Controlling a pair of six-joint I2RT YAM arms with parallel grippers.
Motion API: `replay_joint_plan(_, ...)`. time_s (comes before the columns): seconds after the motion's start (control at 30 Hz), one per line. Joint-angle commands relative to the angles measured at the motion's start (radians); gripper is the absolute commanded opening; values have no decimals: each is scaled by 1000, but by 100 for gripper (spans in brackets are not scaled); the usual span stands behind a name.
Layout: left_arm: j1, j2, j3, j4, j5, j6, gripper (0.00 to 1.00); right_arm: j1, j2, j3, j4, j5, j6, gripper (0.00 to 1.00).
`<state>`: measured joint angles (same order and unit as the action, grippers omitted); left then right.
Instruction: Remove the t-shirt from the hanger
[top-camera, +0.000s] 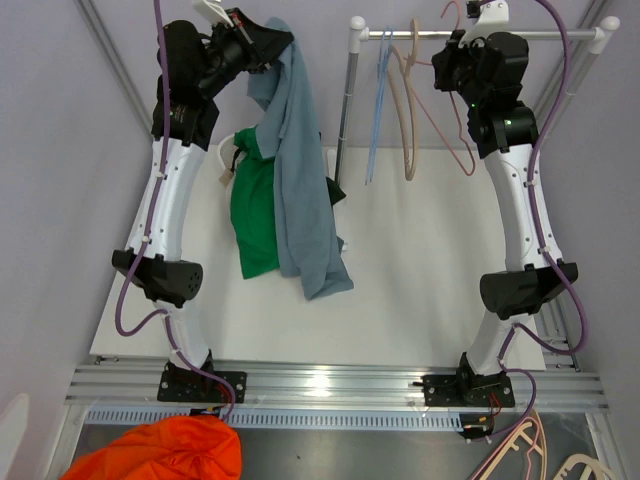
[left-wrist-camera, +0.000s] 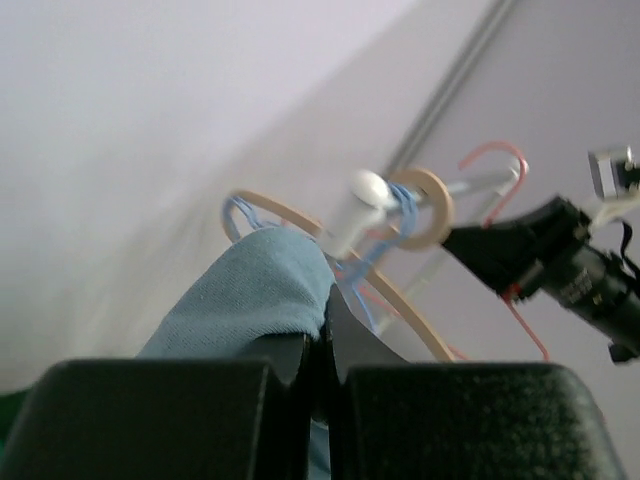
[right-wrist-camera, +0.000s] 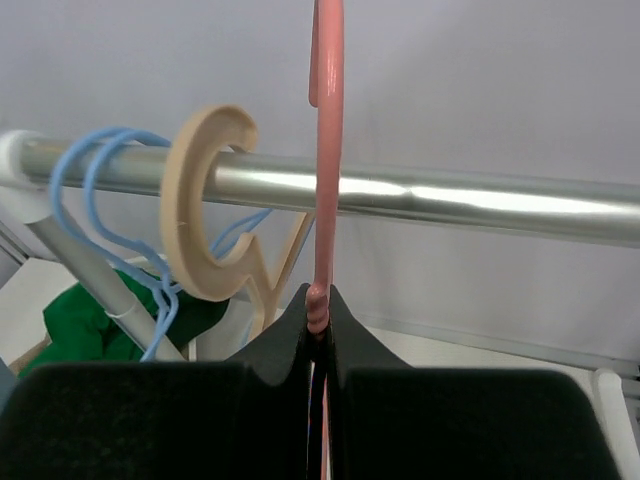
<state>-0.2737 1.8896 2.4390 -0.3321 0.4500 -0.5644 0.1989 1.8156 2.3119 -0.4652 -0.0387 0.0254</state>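
Blue t-shirt (top-camera: 300, 170) hangs pinched in the left claw (left-wrist-camera: 320, 325) at eleven o'clock. At one o'clock, the right claw (right-wrist-camera: 318, 310) clamps a pink hanger (right-wrist-camera: 326, 150) at the rail (right-wrist-camera: 480, 200).

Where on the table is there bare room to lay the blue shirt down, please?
The widest bare stretch of table lies between the hanging blue shirt and the right arm, in front of the hangers. The left side is crowded: the green garment lies there, partly hidden by the blue shirt.
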Motion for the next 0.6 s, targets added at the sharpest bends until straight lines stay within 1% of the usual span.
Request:
replay_joint_plan(0.0,62,-11,63,366,-33,-57,1,-4,37,44,45,-1,-5,0)
replay_joint_plan(0.1,86,3,58,471,-118,-14,1,-3,63,46,65,-3,-5,0)
replay_joint_plan(0.13,93,11,61,534,-166,-2,1,-4,68,47,69,-4,-7,0)
replay_joint_plan(0.23,119,74,149,605,-235,50,1,-3,88,50,77,-7,-8,0)
replay_joint_plan(0.27,131,89,181,626,-223,35,1,-4,91,50,76,-10,-8,0)
replay_joint_plan(0.33,160,106,167,640,-209,2,1,-1,99,47,73,-16,-8,0)
replay_joint_plan(0.37,163,106,141,636,-191,-2,1,0,100,43,73,-20,-10,0)
replay_joint_plan(0.47,165,97,-6,633,-168,-22,1,5,97,15,85,-17,-7,0)
replay_joint_plan(0.53,166,89,-148,633,-186,-31,1,7,99,1,91,-17,-5,0)
replay_joint_plan(0.57,168,82,-185,633,-207,-31,1,5,102,0,86,-20,-5,0)
